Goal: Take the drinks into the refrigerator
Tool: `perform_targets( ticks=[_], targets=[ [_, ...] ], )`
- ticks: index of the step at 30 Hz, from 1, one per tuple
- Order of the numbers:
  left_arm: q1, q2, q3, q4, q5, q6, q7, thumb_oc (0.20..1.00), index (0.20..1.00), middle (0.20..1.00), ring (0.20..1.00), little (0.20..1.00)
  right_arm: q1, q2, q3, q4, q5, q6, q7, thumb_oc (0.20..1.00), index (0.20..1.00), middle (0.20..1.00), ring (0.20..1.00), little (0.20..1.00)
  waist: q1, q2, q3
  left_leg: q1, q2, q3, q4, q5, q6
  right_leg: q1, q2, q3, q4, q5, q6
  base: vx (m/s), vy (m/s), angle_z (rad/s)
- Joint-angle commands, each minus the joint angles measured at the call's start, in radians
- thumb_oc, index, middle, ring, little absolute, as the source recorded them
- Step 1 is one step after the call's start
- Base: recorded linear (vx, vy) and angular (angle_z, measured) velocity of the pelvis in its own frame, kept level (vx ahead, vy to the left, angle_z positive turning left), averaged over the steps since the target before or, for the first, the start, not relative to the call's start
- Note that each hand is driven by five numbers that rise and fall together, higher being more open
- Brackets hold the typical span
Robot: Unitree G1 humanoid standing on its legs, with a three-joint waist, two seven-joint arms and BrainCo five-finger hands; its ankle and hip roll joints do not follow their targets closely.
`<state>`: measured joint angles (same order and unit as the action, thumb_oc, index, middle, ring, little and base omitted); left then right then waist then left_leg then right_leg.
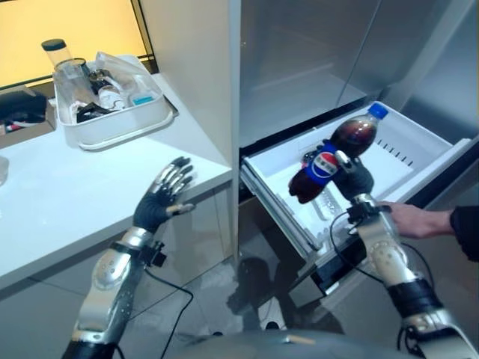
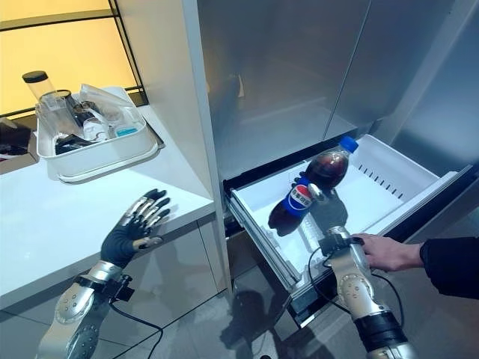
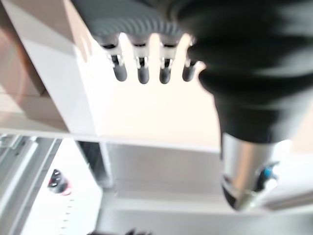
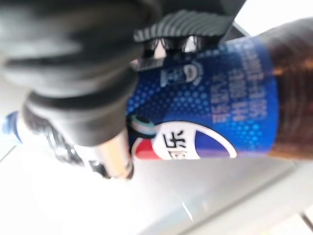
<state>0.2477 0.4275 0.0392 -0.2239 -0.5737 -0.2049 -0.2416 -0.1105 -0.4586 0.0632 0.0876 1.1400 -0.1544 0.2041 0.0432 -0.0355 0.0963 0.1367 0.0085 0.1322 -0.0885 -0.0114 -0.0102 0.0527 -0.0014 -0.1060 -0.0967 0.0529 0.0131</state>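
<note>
Tray (image 1: 112, 131): white plastic, rounded corners, standing at the rear left of the surface (image 1: 67, 202); holds a clear jar with a dark lid and small mixed items.
Surface: flat, smooth and white, with a squared front edge.
Left robot hand (image 1: 163, 196): silver fingers with dark tips, straight and spread, holding nothing; raised over the front edge of the surface, beside the white cabinet side panel (image 1: 198, 75).
Refrigerator (image 2: 299, 67): smooth grey metal fronts above a pulled-out drawer.
Drawer (image 1: 419, 161): white plastic bin, rectangular, a row of slots in its right wall; a clear bottle lies on its floor.
Cola bottle (image 1: 333, 153): clear plastic, dark liquid, blue label, blue cap; tilted with the cap up and to the right, held above the open drawer.
Right robot hand (image 1: 352, 178): fingers and thumb curled round the labelled middle of the cola bottle.
Person's hand (image 1: 408, 221): resting on the drawer's front edge, dark sleeve behind it.
</note>
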Motion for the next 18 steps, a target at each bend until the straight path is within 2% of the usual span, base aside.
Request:
perform_targets(
  ticks=[1,10,16,18],
  targets=[
    [-0.017,0.031,0.049,-0.03,-0.044,-0.087,0.012,1.0,1.0,1.0,1.0,1.0,-0.128,-0.066,-0.128,-0.143,-0.037,-0.128,0.028,0.2,0.2,0.2,0.2,0.2,0.007,-0.051,-0.006,0.02,0.016,-0.06,0.001,-0.07,-0.024,0.042,-0.043,-0.083,0.029,-0.006,0.093,0.0,0.0,0.0],
    [-0.029,0.041,0.038,-0.025,-0.058,-0.1,0.027,1.0,1.0,1.0,1.0,1.0,-0.207,-0.194,-0.123,-0.07,-0.055,-0.129,-0.003,0.2,0.2,0.2,0.2,0.2,0.017,-0.062,0.031,-0.017,0.014,-0.067,0.001,-0.052,-0.026,0.003,-0.042,-0.091,0.042,-0.005,0.09,-0.02,-0.009,0.04],
    [-0.036,0.065,0.007,-0.037,-0.082,-0.108,0.027,1.0,1.0,1.0,1.0,1.0,-0.294,-0.347,-0.043,0.039,-0.11,-0.1,0.002,0.2,0.2,0.2,0.2,0.2,0.027,-0.059,0.07,-0.057,0.016,-0.074,0.001,-0.028,-0.034,-0.037,-0.042,-0.102,0.046,0.001,0.09,-0.03,-0.014,0.04],
    [-0.039,0.069,0.001,-0.036,-0.088,-0.111,0.025,1.0,1.0,1.0,1.0,1.0,-0.309,-0.369,-0.028,0.063,-0.118,-0.098,0.005,0.2,0.2,0.2,0.2,0.2,0.026,-0.056,0.074,-0.064,0.016,-0.075,0.001,-0.024,-0.035,-0.044,-0.043,-0.105,0.048,0.001,0.09,-0.04,-0.011,0.07]
  ],
)
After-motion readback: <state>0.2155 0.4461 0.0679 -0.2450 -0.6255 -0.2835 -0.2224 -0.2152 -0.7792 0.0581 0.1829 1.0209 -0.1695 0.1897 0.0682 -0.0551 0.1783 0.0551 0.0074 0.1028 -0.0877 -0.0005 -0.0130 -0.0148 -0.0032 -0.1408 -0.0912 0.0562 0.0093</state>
